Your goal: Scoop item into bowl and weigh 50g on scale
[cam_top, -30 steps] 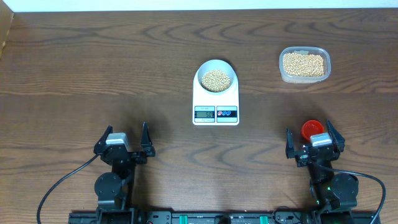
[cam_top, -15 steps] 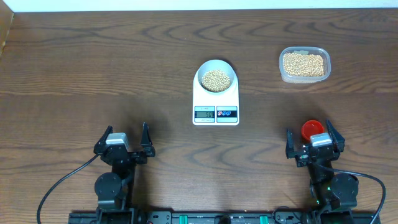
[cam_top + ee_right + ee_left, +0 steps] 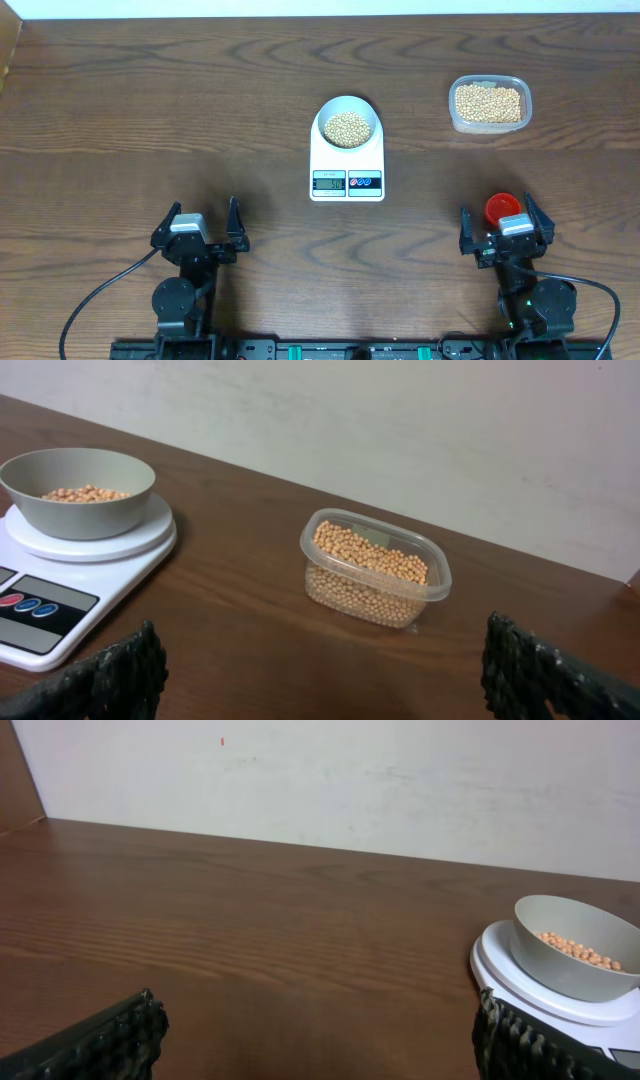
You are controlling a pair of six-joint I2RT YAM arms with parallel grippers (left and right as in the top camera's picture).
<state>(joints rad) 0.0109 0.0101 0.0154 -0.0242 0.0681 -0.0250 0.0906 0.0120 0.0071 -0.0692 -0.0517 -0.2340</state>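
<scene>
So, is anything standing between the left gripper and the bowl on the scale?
Nothing visible. Only bare table lies between the open left gripper and the bowl, which sits on the scale with beans in it.

Pale round bowl (image 3: 347,101) stands upright on the platform at the 12 o'clock end of the flat white scale (image 3: 330,160), with small tan beans (image 3: 347,128) piled inside; the scale's display and buttons are at its 6 o'clock end. More beans fill a clear tub (image 3: 490,79) at 2 o'clock of the scale
</scene>
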